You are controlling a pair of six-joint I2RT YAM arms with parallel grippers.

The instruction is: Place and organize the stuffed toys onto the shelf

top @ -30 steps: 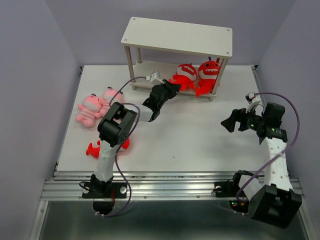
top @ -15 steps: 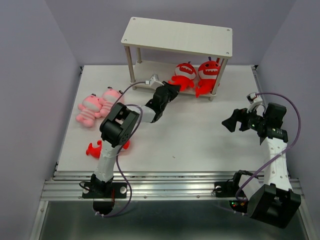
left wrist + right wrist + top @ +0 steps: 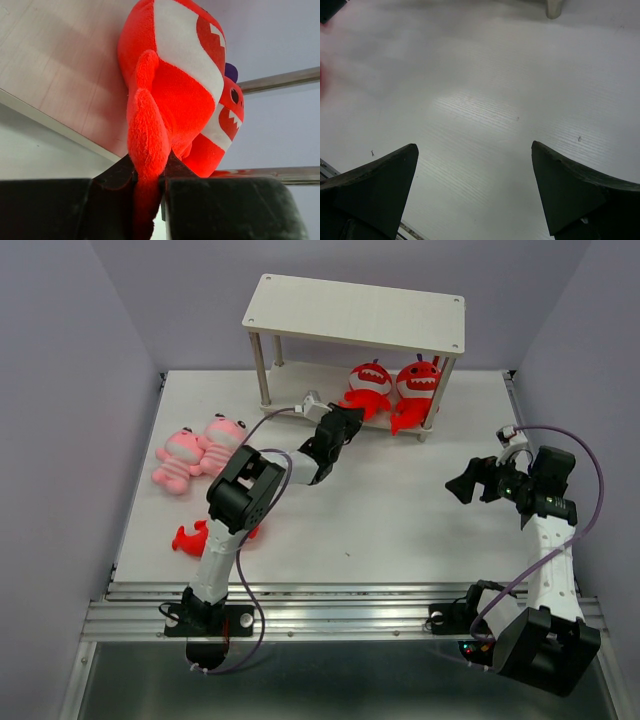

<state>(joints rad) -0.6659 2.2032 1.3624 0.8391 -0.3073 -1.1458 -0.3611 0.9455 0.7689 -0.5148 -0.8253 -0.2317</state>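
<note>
The shelf [image 3: 355, 315] stands at the back of the table. Two red toys sit on its lower board: one on the left [image 3: 368, 385] and one on the right [image 3: 416, 382]. My left gripper [image 3: 349, 420] is at the shelf's front edge, shut on a lower limb of the left red toy [image 3: 175, 95]. The other red toy [image 3: 226, 117] is just to its right. A third red toy [image 3: 190, 536] lies on the table, partly hidden under my left arm. Two pink toys [image 3: 180, 455] [image 3: 222, 433] lie side by side at the left. My right gripper [image 3: 462, 483] is open and empty over bare table [image 3: 475, 185].
The shelf's lower board [image 3: 65, 65] has free room left of the red toys. The top board holds nothing. Thin shelf legs [image 3: 436, 400] stand at the corners. Purple walls close in the white table [image 3: 400, 520] on three sides.
My left gripper has moved a little farther toward the shelf, pushing the held red toy deeper onto the lower board. The right arm has hardly moved.
</note>
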